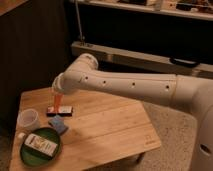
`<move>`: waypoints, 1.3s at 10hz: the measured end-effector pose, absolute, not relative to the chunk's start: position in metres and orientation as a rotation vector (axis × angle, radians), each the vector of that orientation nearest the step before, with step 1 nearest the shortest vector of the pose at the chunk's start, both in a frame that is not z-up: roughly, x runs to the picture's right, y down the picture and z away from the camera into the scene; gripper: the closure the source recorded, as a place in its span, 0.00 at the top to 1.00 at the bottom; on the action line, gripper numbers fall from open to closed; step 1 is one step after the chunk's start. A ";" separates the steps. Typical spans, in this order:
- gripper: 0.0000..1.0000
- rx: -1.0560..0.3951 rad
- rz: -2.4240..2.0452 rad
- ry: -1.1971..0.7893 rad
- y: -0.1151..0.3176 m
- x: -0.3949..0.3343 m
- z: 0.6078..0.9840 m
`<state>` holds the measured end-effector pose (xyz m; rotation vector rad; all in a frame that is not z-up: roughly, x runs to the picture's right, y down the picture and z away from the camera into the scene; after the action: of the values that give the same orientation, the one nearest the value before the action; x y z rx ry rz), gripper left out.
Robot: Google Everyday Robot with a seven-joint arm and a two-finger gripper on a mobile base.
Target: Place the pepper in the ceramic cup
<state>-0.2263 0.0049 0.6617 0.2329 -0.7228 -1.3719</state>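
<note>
The pepper [57, 101] is slim and orange-red and hangs point-down from my gripper [56, 90], which is shut on its top end. It is held above the left part of the wooden table [115, 125], over a dark flat packet [60, 110]. The ceramic cup [28, 120] is pale and round and stands near the table's left edge, down and to the left of the pepper. The white arm reaches in from the right.
A green round plate [30, 156] with a white packet [41, 144] on it lies at the table's front left. A blue sponge-like block [58, 124] lies beside the plate. A small white piece [20, 135] lies by the cup. Dark shelving stands behind.
</note>
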 end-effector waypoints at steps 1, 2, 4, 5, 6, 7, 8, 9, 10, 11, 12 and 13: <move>0.11 0.233 -1.372 -0.723 0.005 -0.226 0.662; 0.11 0.233 -1.372 -0.723 0.005 -0.226 0.662; 0.11 0.236 -1.367 -0.724 0.004 -0.224 0.663; 0.11 0.255 -1.373 -0.727 0.000 -0.224 0.664; 0.11 0.272 -1.383 -0.729 -0.005 -0.226 0.665; 0.11 0.300 -1.404 -0.740 -0.014 -0.239 0.665; 0.11 0.322 -1.426 -0.751 -0.022 -0.255 0.667; 0.11 0.341 -1.446 -0.761 -0.029 -0.271 0.668; 0.11 0.365 -1.471 -0.773 -0.038 -0.293 0.670; 0.11 0.401 -1.505 -0.794 -0.048 -0.323 0.669; 0.11 0.433 -1.526 -0.816 -0.053 -0.343 0.666; 0.11 0.466 -1.546 -0.839 -0.052 -0.360 0.661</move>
<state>-0.3598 -0.0517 0.6610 0.4658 -0.8394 -1.5458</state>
